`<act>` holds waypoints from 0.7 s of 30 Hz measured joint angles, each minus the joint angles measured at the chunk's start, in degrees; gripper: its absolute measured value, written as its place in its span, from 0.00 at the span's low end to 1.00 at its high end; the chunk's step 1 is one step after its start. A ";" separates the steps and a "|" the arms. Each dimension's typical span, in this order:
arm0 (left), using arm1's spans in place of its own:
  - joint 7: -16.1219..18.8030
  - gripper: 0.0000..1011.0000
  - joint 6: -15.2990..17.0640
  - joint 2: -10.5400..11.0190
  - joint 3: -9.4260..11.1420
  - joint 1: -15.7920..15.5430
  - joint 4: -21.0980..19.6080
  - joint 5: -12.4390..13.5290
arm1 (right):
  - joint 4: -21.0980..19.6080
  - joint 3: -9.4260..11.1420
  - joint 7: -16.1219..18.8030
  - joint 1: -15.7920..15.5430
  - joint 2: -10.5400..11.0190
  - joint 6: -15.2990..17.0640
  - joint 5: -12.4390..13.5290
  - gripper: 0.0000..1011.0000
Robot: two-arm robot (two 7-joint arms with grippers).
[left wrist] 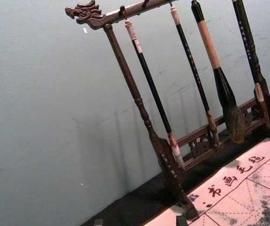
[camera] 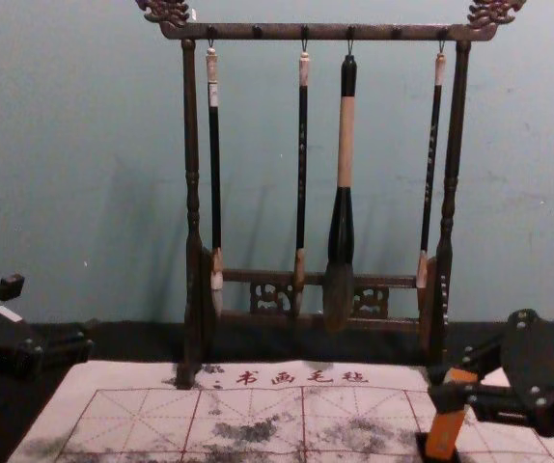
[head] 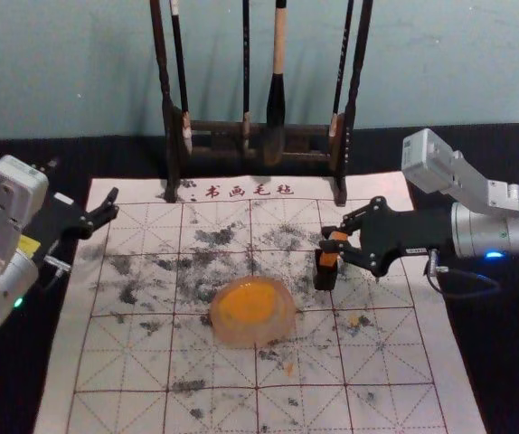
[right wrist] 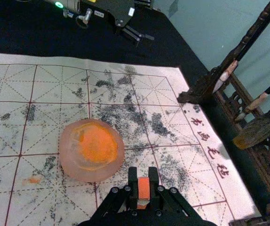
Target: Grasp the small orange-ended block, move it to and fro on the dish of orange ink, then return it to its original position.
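Sitting nearest on the ink-blotted mat [head: 133,362], a round, translucent dish [head: 241,337] held slick orange ink [head: 249,303]; just beyond, to its right, the right hand [head: 336,245] was clamped on the small, straight-edged orange block [head: 330,259], which leaned slightly above a squarish black piece [head: 325,278]. Well apart, the left hand [head: 114,203] hung with its jaws parted. Behind rose the dark wooden rack [head: 166,90], its bristle-tipped brushes [head: 277,99] hanging before a smooth, pale wall [head: 449,63].
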 joint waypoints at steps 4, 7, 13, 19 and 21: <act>0.00 0.99 0.00 0.00 0.00 0.00 0.00 0.00 | 0.79 -0.28 0.22 0.26 -0.46 -0.01 -0.18 0.13; 0.00 0.99 0.00 0.00 0.00 0.00 0.00 0.00 | 1.18 -0.39 0.33 0.34 -0.68 -0.04 -0.25 0.13; 0.00 0.99 0.00 0.00 0.00 0.00 0.00 0.00 | 2.54 -0.92 0.46 0.42 -1.49 -0.10 -0.64 0.13; 0.00 0.99 0.00 0.00 0.00 0.00 0.00 0.00 | 4.21 -1.15 0.35 0.42 -2.49 -0.11 -0.72 0.13; 0.00 0.99 0.00 0.00 0.00 0.00 0.00 0.00 | 4.63 -1.19 0.25 0.44 -2.77 -0.14 -0.78 0.13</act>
